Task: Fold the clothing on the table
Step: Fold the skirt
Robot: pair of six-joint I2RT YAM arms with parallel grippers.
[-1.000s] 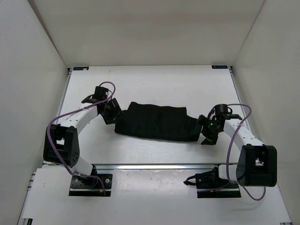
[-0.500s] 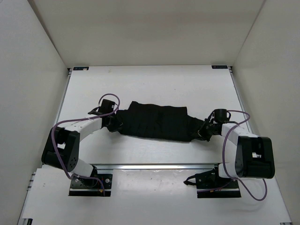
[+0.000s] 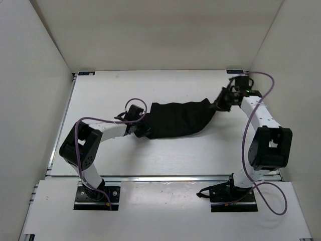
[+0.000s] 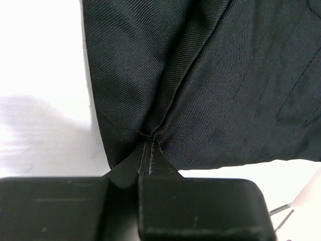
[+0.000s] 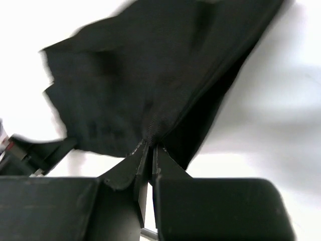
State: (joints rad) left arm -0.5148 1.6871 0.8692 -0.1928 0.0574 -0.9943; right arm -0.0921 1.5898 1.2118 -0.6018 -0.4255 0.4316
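1. We see the clothing (image 3: 178, 119) in the middle of the bench (image 3: 165, 85), stretched in a long band from its left end, nearer to us, to its right end, farther away.
2. Our left claw (image 3: 142, 129) is pinched tight on the left end. The wrist view shows the fabric gathered into a pucker between its closed tips.
3. Our right claw (image 3: 219, 102) is likewise clamped on the right end, with a ridge of cloth running into its tips.
4. We judge the garment to be light, soft and limp. It will sag and drape between the two grips, and its pleat-like creases will bunch rather than lie flat.
5. A thin pinch may slip or catch only one layer, so we think hold is best taken at the ends or corners, through all the layers.
6. We think the fold calls for even tension between both grips.
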